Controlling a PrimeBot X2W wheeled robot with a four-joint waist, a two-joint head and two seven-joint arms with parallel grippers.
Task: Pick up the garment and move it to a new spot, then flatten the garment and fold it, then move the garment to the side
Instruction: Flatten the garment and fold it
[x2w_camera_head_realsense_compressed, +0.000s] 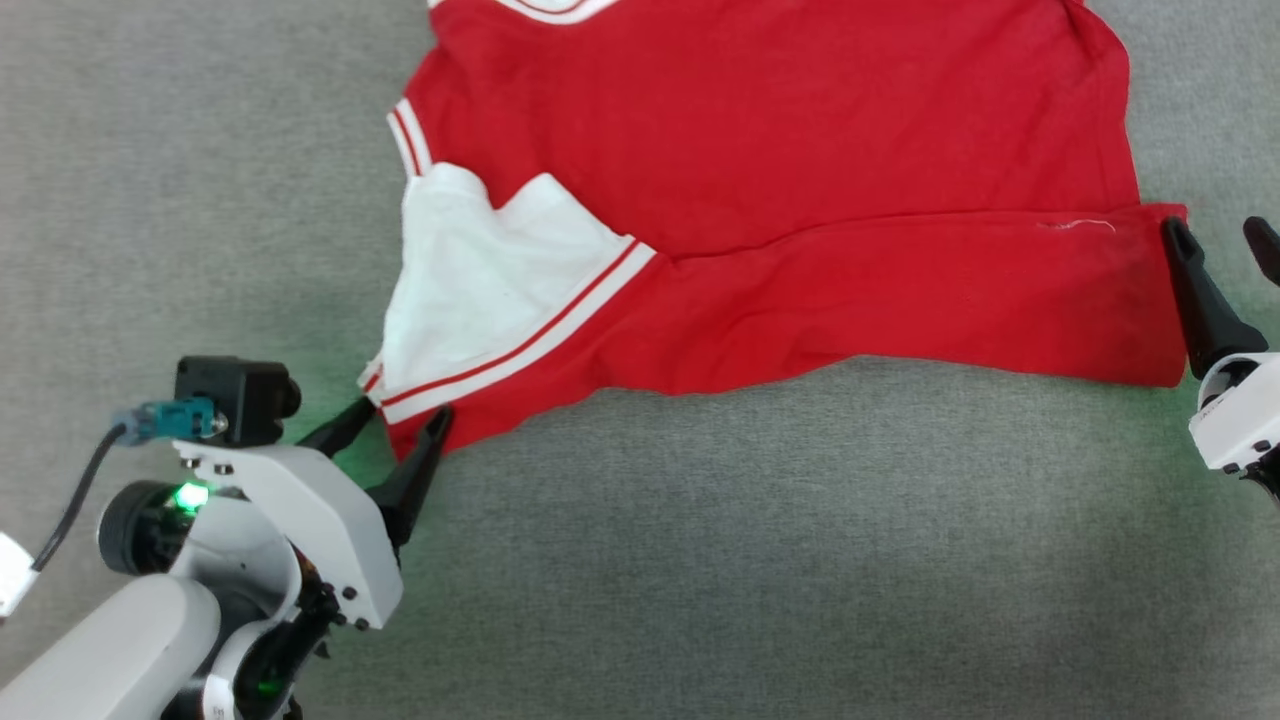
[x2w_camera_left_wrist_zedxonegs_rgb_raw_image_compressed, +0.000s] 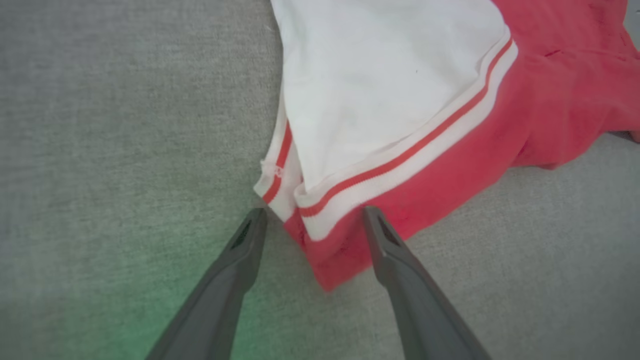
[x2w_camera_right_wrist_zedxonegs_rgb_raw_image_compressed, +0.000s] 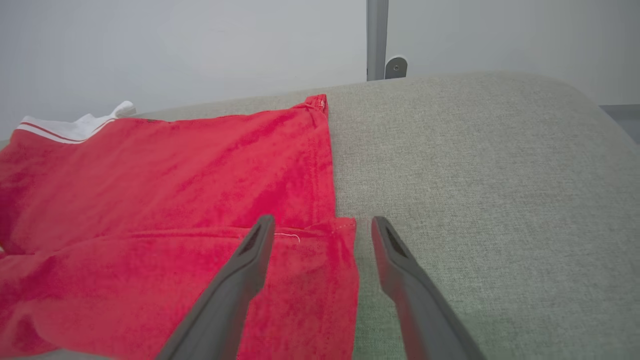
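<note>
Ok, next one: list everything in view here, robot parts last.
garment: one, red with a white sleeve and red-and-white stripe trim, spread on the surface.
surface: one, grey fabric, under the garment.
post: one, grey, beyond the surface's far edge.
wall: one, pale, behind the post.
cable: one, black with a teal plug, at the left wrist.
left gripper: one, dark jaws open, astride the striped sleeve corner.
right gripper: one, dark jaws open, at the red hem corner.

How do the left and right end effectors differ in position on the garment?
The left end effector brackets the garment's white, stripe-trimmed sleeve corner; the right end effector brackets a plain red corner. In the head view the left shows whole, the right is cropped. Both are open.
</note>
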